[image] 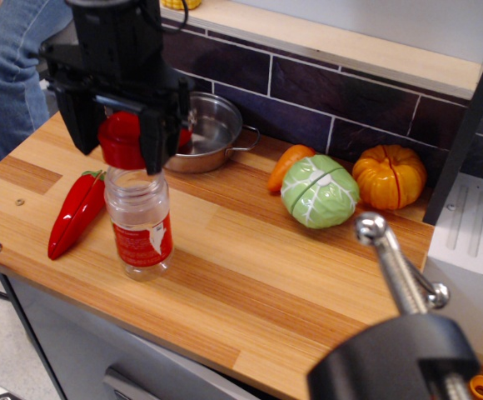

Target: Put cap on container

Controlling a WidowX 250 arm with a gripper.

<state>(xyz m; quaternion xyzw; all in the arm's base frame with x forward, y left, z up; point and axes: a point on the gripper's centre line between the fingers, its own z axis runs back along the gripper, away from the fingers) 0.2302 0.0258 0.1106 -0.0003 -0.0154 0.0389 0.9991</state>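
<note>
**Cap held over the jar mouth**

Nothing on the wooden counter (250,267) stands over the jar, so the descent is unobstructed. The steel pot (212,133) stands behind the pincer and partly hidden by it, apart from the work. The black pincer (121,142) is closed on the red cap (121,140), which is clamped between the two fingers with its open side presumably turned down, so that it can be lowered onto the thread. The clear jar (139,221) stands upright directly below the pincer, its neck just under the cap; whether the two touch cannot be told. The red chili pepper (75,212) lies below and to the left of the pincer, beside the jar. The cap is judged not yet seated.
</note>
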